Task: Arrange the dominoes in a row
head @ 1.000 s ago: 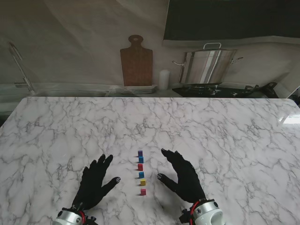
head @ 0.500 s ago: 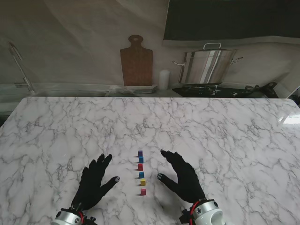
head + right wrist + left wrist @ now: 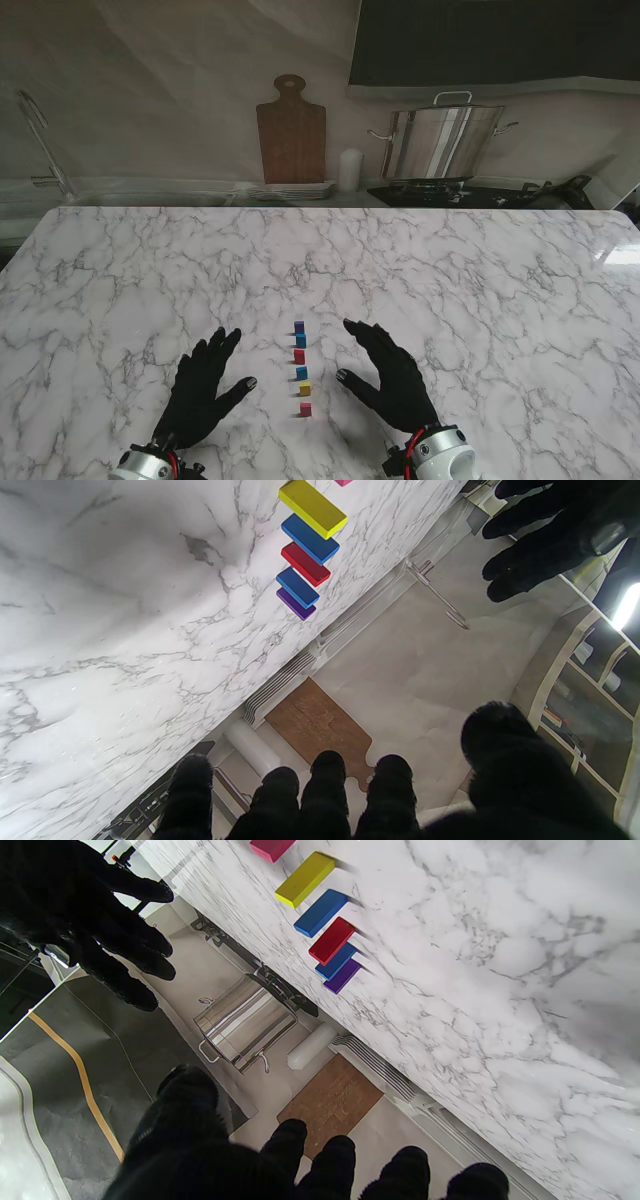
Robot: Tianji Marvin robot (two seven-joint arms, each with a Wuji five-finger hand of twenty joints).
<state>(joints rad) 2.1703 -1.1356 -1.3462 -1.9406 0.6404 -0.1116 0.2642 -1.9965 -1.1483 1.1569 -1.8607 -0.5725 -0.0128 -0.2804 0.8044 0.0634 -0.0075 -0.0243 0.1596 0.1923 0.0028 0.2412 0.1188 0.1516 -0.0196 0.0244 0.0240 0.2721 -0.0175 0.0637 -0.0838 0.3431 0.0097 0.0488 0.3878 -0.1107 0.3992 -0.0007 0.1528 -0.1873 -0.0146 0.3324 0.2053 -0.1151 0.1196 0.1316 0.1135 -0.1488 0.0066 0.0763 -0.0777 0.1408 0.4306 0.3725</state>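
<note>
Six dominoes stand upright in one row on the marble table (image 3: 480,270), row's long axis running straight away from me, between the two hands. Order from farthest to nearest: purple domino (image 3: 299,326), blue domino (image 3: 300,340), red domino (image 3: 299,356), second blue domino (image 3: 301,373), yellow domino (image 3: 305,388), pink domino (image 3: 305,409). Broad faces point along the row, each one apart from the next, none toppled. Left hand (image 3: 203,388) sits left of the row, fingers spread, thumb angled toward the dominoes, holding nothing, not touching them. Right hand (image 3: 389,373) sits right of the row, fingers spread, also holding nothing, clear of the row. Background: cutting board (image 3: 291,130) and steel pot (image 3: 441,140) behind the table.
</note>
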